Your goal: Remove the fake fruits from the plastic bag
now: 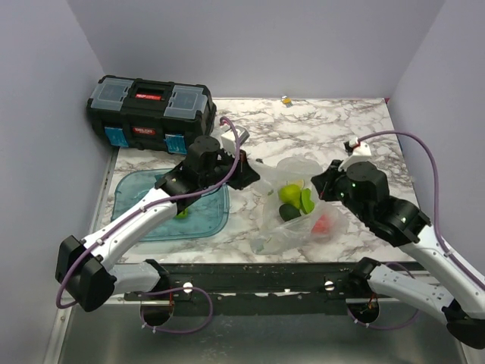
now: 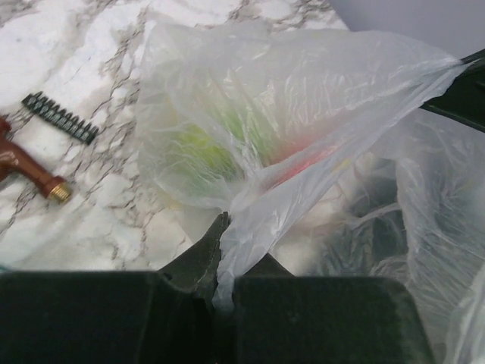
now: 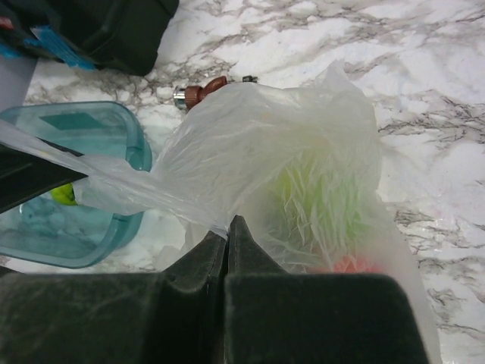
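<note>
The clear plastic bag (image 1: 292, 201) sits mid-table, held up and stretched between both grippers. Inside it show a yellow-green fruit (image 1: 289, 192), a green fruit (image 1: 307, 200), a dark green one (image 1: 290, 213) and a red one (image 1: 323, 224). My left gripper (image 1: 254, 176) is shut on the bag's left edge; the plastic (image 2: 288, 136) runs out from between its fingers (image 2: 203, 254). My right gripper (image 1: 322, 184) is shut on the bag's right edge, plastic (image 3: 258, 159) pinched at its tips. Green and red blurs show through the film in both wrist views.
A blue translucent tray (image 1: 151, 205) lies at the left with a lime-green ball (image 1: 182, 213) in it, partly under my left arm. A black toolbox (image 1: 148, 114) stands at the back left. A brown tool (image 2: 26, 168) and a black spring (image 2: 59, 117) lie beyond the bag.
</note>
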Controlling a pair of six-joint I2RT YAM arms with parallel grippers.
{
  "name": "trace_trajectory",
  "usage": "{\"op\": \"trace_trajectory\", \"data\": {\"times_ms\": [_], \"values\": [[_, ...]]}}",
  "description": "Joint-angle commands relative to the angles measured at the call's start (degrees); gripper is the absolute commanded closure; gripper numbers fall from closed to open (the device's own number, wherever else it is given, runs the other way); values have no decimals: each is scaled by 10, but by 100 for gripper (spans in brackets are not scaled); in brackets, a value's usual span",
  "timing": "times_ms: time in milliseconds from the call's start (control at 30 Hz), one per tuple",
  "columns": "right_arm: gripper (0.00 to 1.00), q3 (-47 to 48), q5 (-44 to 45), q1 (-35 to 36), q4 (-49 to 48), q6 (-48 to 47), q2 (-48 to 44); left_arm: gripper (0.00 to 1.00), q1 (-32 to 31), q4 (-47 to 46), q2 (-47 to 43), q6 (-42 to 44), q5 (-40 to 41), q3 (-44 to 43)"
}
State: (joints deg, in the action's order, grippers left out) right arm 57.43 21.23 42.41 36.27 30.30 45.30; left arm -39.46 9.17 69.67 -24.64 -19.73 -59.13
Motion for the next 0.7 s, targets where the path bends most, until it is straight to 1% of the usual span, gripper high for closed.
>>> {"op": "trace_trajectory", "data": {"times_ms": [0,67,133,167,233,300,333,400,433,467,533,600,667], "values": [[99,-13,6,-12,25,-38,19,100,29,101,-13,53,116,30],[99,-16,-1,-12,18,-42,24,100,34,129,-24,59,154,41],[99,-14,-5,-13,12,-49,28,99,38,140,-41,68,164,51],[99,-11,-9,-13,10,-53,31,91,38,144,-51,71,169,55],[99,0,-14,-13,7,-64,40,78,38,160,-67,72,182,52],[99,10,-15,-12,8,-69,50,62,38,199,-79,65,191,28],[99,15,-16,-13,9,-70,54,54,38,213,-89,60,185,16],[99,23,-19,-12,10,-71,59,43,38,215,-120,38,136,9],[99,25,-19,-13,10,-71,59,38,38,204,-139,26,92,12],[99,26,-20,-12,9,-71,59,35,38,185,-163,11,47,22],[99,28,-21,-13,9,-69,58,34,36,131,-211,-30,-29,54],[99,30,-27,-13,11,-65,57,32,28,47,-260,-84,-74,107],[99,30,-37,-13,9,-63,54,32,3,-29,-290,-128,-72,155]]}}
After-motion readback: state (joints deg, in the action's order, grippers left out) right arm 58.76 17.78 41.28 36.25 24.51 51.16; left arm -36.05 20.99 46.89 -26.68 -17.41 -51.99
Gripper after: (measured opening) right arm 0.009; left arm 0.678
